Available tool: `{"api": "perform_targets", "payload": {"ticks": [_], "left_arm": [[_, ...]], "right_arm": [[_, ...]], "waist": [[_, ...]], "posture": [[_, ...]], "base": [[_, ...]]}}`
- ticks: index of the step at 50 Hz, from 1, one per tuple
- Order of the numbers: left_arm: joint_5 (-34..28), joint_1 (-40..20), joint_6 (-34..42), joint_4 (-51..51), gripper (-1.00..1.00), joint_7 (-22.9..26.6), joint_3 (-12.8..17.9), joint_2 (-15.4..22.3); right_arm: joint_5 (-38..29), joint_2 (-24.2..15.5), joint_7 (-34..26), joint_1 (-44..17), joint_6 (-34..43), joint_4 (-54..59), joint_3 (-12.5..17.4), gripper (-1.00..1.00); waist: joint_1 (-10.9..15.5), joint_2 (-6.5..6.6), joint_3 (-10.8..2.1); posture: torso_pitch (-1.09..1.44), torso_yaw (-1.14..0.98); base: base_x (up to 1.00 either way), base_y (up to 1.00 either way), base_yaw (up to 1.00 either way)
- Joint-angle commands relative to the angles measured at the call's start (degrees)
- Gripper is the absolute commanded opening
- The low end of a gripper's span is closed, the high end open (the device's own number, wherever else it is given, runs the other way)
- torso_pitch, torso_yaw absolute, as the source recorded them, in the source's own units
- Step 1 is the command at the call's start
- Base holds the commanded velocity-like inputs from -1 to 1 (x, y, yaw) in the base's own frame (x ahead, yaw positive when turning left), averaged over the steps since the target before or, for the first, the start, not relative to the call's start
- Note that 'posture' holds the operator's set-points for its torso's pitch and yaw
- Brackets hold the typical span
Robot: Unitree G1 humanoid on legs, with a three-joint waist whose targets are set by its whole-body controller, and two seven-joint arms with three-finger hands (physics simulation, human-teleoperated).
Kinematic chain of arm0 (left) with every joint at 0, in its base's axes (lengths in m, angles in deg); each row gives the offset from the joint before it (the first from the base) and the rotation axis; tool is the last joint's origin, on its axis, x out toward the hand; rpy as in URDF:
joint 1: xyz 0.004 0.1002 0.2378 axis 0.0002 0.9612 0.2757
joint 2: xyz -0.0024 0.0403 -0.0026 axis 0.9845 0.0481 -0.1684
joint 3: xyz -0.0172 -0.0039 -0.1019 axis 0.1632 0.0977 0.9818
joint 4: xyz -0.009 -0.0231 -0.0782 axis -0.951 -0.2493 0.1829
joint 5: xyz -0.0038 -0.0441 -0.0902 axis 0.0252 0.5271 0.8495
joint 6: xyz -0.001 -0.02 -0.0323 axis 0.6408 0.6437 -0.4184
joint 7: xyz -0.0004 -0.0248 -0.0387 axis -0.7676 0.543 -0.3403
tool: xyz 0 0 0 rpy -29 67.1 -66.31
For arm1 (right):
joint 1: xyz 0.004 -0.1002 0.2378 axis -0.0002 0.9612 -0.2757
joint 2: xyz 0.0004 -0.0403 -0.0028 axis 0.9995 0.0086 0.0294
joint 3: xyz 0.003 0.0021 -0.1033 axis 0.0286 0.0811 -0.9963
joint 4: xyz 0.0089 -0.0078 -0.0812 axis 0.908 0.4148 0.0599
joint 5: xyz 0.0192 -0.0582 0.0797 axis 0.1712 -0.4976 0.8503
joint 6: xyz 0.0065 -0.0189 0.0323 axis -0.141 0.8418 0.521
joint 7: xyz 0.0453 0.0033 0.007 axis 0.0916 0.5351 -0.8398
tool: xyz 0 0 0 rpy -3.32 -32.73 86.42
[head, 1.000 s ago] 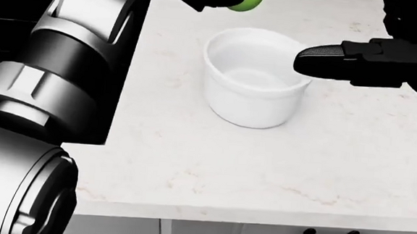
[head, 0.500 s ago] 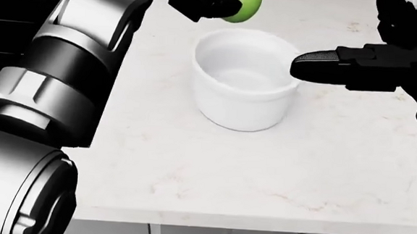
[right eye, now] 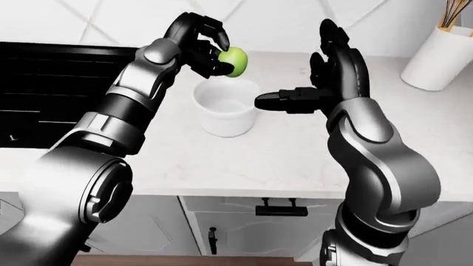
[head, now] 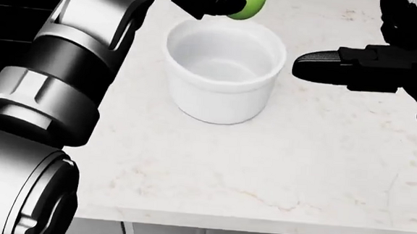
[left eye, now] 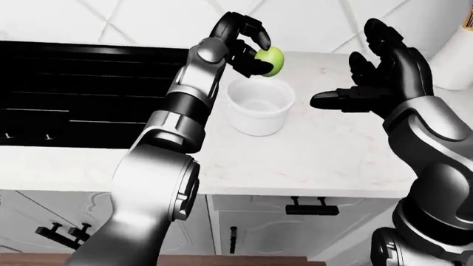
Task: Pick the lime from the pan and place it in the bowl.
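Gripping the lime in closed fingers, the robot's left hand holds the fruit in the air just above the far rim of the white bowl on the worktop. The carry looks nearly done; the next move seems to call for bringing the hand over the bowl's middle, then spreading the fingers. In the head view the lime reads slightly oval, its long axis roughly upright, tilted a little. The right hand hovers beside the bowl, fingers spread, holding nothing.
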Motion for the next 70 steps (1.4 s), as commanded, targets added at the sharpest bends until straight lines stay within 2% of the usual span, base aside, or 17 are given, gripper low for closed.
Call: {"api": "perform_targets", "payload": {"ticks": [1,7,15,22,33,65,68,70], "left_arm": [[0.3,-2.9,-1.7,2.8,-0.69,-0.5,0.4,0.6],[0.4,-2.7,-1.9,2.8,-0.69,-0.5,0.4,0.9],[0.3,-3.5,-1.0,3.8,-0.7,0.4,0.3,1.3],[-1.7,-2.8,-0.4,4.7,-0.69,4.7,-1.1,1.9],[-5.1,-1.1,0.7,6.0,-0.68,9.5,-1.6,2.3],[-7.9,1.5,-0.1,6.4,-0.55,10.6,-1.6,1.0],[-8.1,1.7,-0.7,5.9,-0.46,10.0,-1.6,1.0],[-8.3,1.8,-1.3,5.5,-0.47,9.5,-1.7,1.0]], "right_arm": [[-0.3,-0.9,0.1,-2.0,-2.1,-1.5,0.9,1.0],[-0.5,-0.8,0.1,-2.0,-2.1,-1.5,0.8,1.0],[-0.4,-0.9,0.0,-2.3,-1.8,-1.6,1.0,1.0],[-0.2,-1.0,0.0,-2.6,-1.5,-1.7,1.2,1.0],[-0.2,-1.1,-0.1,-2.3,-2.2,-1.5,1.1,1.0],[0.1,-1.4,0.1,-2.2,-2.1,-1.7,1.4,1.0],[0.0,-1.4,0.0,-2.1,-2.3,-1.6,1.3,1.0],[0.0,-1.4,-0.1,-2.0,-2.5,-1.5,1.3,1.0]], "waist": [[-0.1,-0.31,-2.29],[0.4,-1.09,-2.41],[0.7,-1.28,-2.51],[0.9,-1.17,-2.39],[0.9,-1.18,-2.35],[0.9,-1.49,-2.43],[0.9,-1.49,-2.43],[0.9,-1.49,-2.43]], "posture": [[0.0,0.0],[0.0,0.0],[0.0,0.0],[0.0,0.0],[0.0,0.0],[0.0,0.0],[0.0,0.0],[0.0,0.0]], "base": [[0.0,0.0,0.0],[0.0,0.0,0.0],[0.0,0.0,0.0],[0.0,0.0,0.0],[0.0,0.0,0.0],[0.0,0.0,0.0],[0.0,0.0,0.0],[0.0,0.0,0.0]]}}
